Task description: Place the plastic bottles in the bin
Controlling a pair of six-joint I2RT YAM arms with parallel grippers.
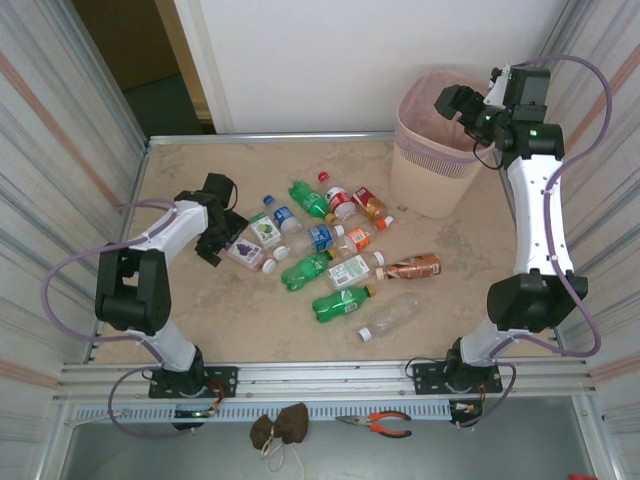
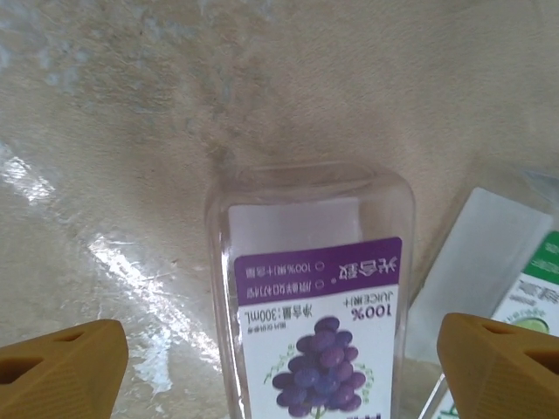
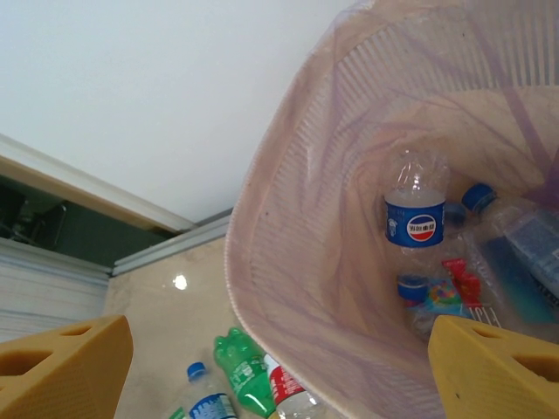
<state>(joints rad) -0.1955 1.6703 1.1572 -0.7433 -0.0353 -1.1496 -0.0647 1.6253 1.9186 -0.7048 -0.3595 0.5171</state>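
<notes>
Hanging over bin (image 1: 412,135) rim, right end effector (image 1: 456,103)

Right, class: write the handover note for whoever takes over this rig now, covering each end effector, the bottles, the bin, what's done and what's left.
Left end effector: open, straddling the grape juice bottle lying on the table, not gripping it.
Right end effector: open, empty, above the bin.
Done: several bottles are in the bin, including a blue-labelled bottle.
Left: a dozen or so loose bottles on the table; the grape one looks like the next pick.
</notes>
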